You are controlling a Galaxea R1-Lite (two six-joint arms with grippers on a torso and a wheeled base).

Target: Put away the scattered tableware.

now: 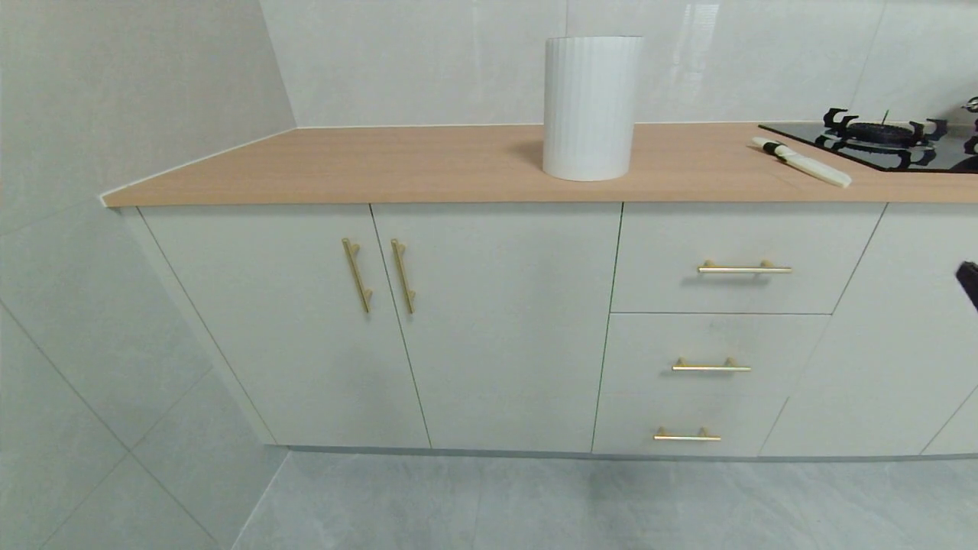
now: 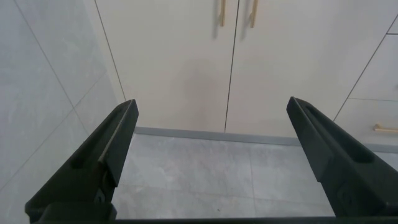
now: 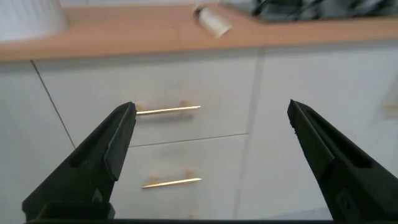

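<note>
The left claw [image 2: 211,106] hangs low with its two dark fingers spread wide and nothing between them, facing the cupboard doors [image 2: 186,56] and the floor. The right claw [image 3: 211,107] is just as wide open and empty, level with the drawers [image 3: 155,93] under the counter [image 1: 382,164].

The one loose piece of tableware is a slim white utensil [image 1: 802,161] with a black band near one end, perhaps a knife. It lies flat on the counter just beside the stove [image 1: 879,137], well apart from the tall white ribbed pot [image 1: 590,107].

It looks light, stiff and smooth, so probably slippery. The best hold is likely across its narrow middle from above, with the fingers closing on the long sides.
</note>
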